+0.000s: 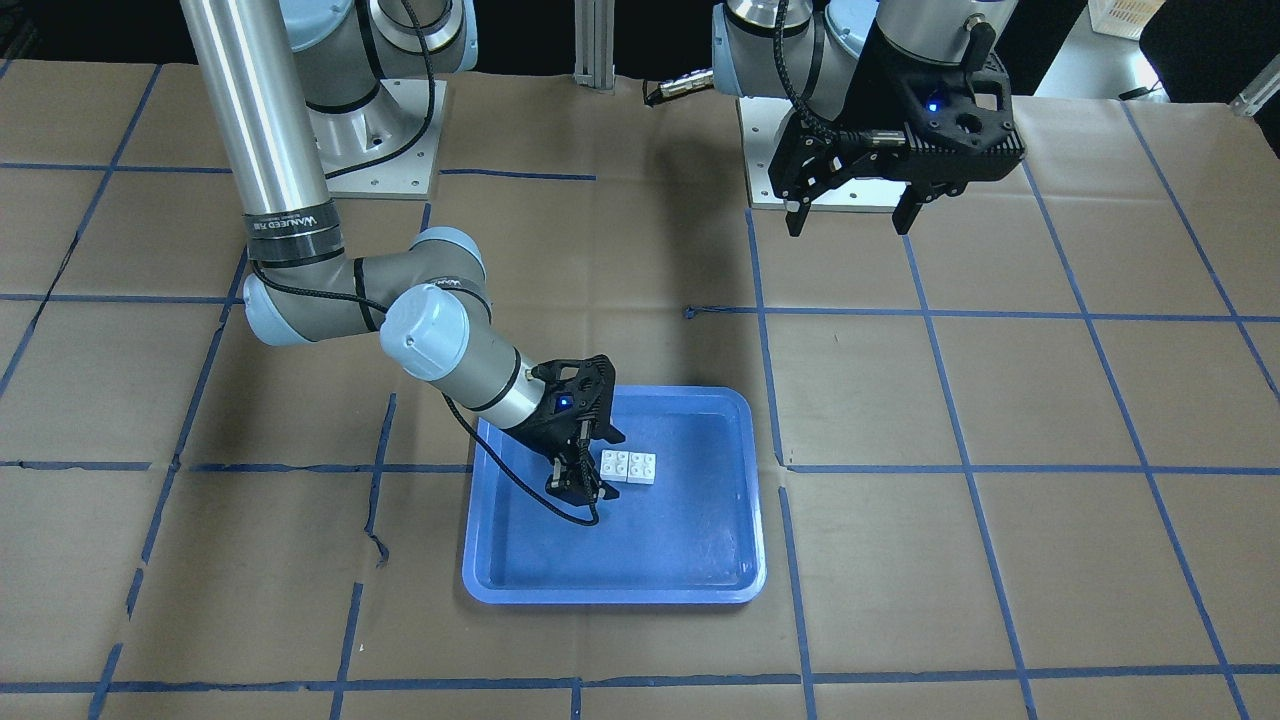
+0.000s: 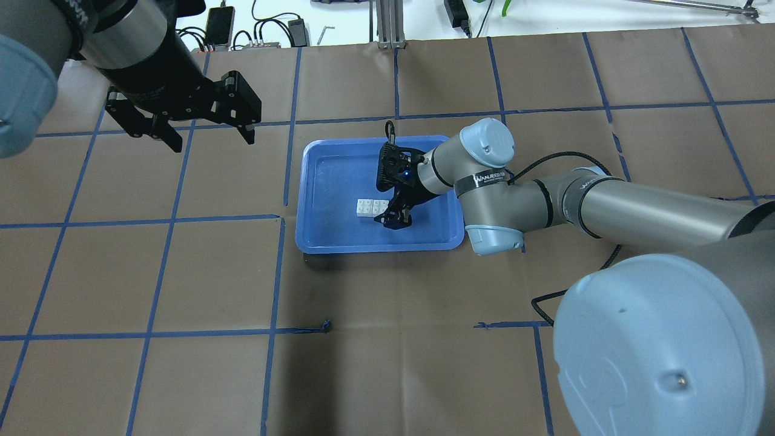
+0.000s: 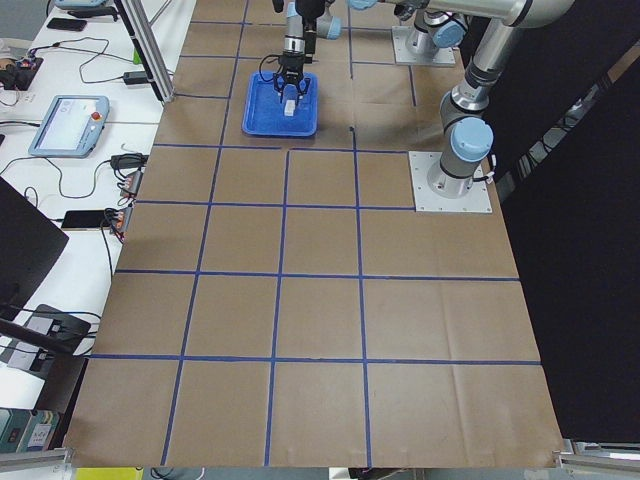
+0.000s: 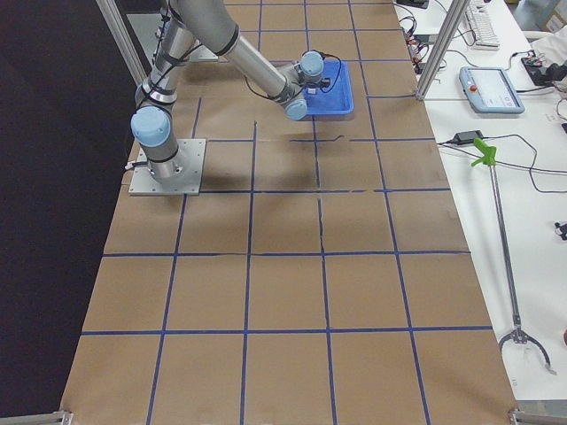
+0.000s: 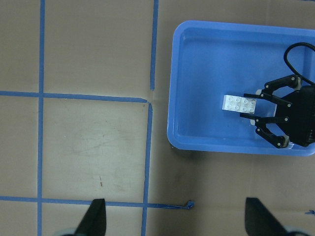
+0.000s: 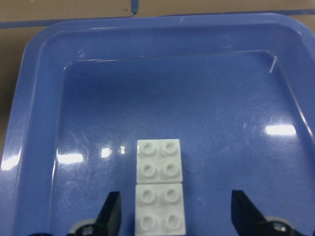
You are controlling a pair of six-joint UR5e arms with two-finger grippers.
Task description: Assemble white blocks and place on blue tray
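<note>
Together, the white blocks [image 1: 628,466] lie touching in the blue tray [image 1: 610,596].

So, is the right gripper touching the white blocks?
Apart. Right wrist view: the right gripper straddles the white blocks, bare blue tray showing between them and both fingers.

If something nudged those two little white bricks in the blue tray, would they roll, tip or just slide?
Probably slide, not roll: the white blocks are flat-sided squares lying on the blue tray's glossy floor. Tipping seems unlikely; they sit low, studs up. They look like small hard plastic, so likely light and stiff.
</note>
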